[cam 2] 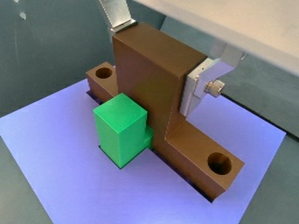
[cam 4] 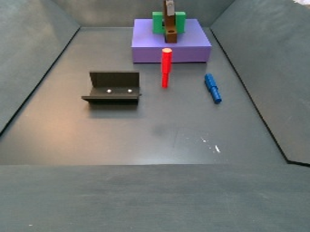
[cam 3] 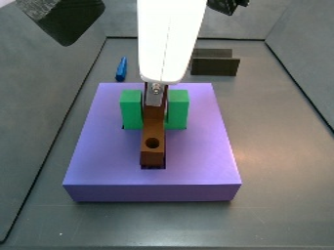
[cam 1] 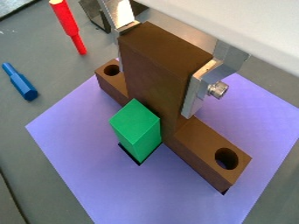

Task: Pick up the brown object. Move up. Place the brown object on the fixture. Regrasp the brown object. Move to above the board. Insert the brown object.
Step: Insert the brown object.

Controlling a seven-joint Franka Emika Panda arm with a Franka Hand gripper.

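Observation:
The brown object (cam 1: 158, 79) has a long base with a round hole near each end and an upright stem. Its base lies in the central slot of the lilac board (cam 1: 82, 122), beside the green block (cam 1: 138, 125). My gripper (cam 1: 160, 66) is shut on the stem, one silver finger (cam 1: 198, 92) flat against each side. Both wrist views show this grip; the stem (cam 2: 146, 96) fills the gap in the gripper (cam 2: 158, 61). In a side view the gripper (cam 3: 155, 96) hangs over the board (cam 3: 196, 156). The fixture (cam 4: 112, 88) stands apart on the floor.
A red peg (cam 4: 168, 68) stands and a blue peg (cam 4: 213, 87) lies on the floor just in front of the board (cam 4: 194, 47). The fixture (cam 3: 214, 65) shows behind the board in a side view. Grey walls enclose the floor.

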